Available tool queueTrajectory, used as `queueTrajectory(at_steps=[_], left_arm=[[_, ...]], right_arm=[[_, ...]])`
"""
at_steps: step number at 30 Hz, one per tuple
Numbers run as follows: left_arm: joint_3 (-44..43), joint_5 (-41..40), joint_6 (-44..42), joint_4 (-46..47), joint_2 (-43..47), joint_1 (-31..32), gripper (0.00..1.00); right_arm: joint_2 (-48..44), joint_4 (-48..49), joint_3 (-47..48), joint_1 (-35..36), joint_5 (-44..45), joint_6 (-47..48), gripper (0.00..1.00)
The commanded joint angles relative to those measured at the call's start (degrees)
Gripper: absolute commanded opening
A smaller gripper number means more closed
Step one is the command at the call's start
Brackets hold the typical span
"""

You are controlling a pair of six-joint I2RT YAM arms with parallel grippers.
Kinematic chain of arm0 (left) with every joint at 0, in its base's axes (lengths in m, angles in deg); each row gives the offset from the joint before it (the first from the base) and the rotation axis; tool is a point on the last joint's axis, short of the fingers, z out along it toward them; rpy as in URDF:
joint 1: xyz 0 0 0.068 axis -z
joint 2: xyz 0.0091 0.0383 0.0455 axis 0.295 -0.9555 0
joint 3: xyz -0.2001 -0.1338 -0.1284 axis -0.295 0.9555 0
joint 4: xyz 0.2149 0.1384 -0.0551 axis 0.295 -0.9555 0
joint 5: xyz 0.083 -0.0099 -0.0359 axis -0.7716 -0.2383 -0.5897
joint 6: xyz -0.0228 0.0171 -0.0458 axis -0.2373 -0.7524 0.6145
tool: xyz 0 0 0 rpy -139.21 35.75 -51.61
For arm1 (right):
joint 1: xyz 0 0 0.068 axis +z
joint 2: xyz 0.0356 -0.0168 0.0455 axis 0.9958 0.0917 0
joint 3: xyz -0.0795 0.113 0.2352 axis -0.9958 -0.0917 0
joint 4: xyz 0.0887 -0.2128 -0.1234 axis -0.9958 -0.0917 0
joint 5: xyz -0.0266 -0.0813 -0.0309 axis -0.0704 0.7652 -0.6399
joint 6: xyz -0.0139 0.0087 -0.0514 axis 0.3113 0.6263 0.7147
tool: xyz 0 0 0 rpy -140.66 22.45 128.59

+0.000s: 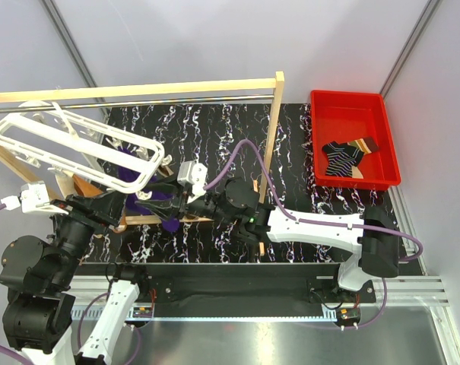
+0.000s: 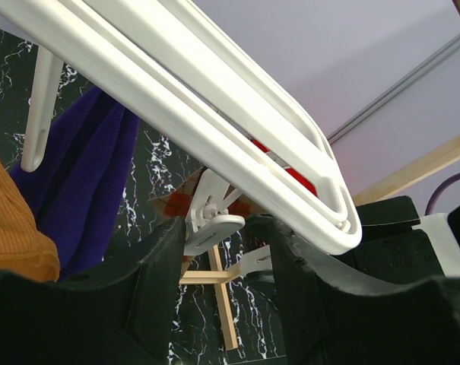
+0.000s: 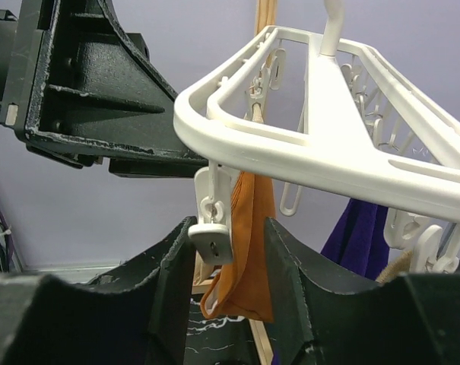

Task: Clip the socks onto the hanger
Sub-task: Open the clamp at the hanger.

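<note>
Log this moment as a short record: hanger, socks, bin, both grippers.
hanger: white hanger, tilted, beside the wooden frame
hung socks: purple sock and orange sock hang below it
bin: red bin at the right, striped sock inside
left gripper: jaws flank a bare clip; grip unclear
right gripper: jaws flank a second clip; grip unclear
</note>
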Motion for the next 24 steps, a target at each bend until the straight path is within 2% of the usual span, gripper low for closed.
queueTrajectory(at_steps=[1,24], left_arm=[[-0.8,1.5,-0.2,2.6,-0.8,0.1,0.52],[-1.2,1.8,0.1,2.1,-0.3,0.1,0.52]], right_arm=[[0.7,3.3,1.8,0.0,1.1,-1.0,0.48],[1.0,3.5,1.2,0.0,1.3,-3.7,0.42]])
